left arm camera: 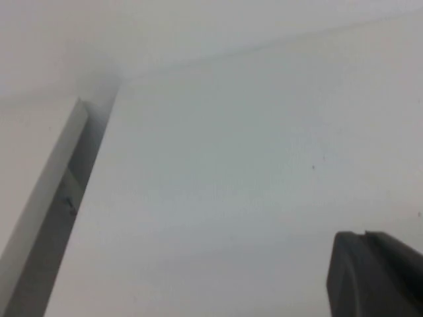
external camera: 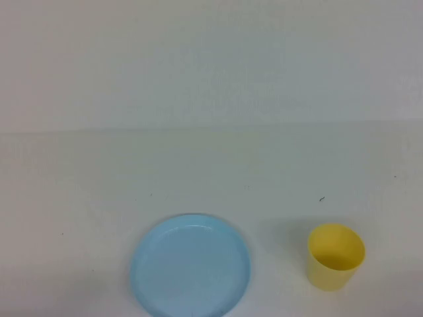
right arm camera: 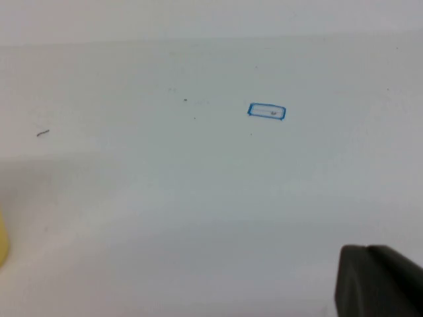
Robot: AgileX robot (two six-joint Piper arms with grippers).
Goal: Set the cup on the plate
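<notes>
The yellow cup point(external camera: 336, 257) stands upright and empty on the white table, near the front right in the high view. The light blue plate point(external camera: 190, 265) lies to its left, apart from it, near the front edge. Neither gripper shows in the high view. In the left wrist view my left gripper point(left arm camera: 363, 234) is a dark tip with its fingers together, over bare table, holding nothing. In the right wrist view my right gripper point(right arm camera: 367, 247) looks the same, shut and empty. A sliver of the cup point(right arm camera: 2, 238) shows at that picture's edge, well away from the gripper.
The white table point(external camera: 211, 185) meets a white wall at the back. A small blue rectangle mark point(right arm camera: 266, 111) is drawn on the table in the right wrist view. A table edge with a dark gap point(left arm camera: 63, 198) shows in the left wrist view.
</notes>
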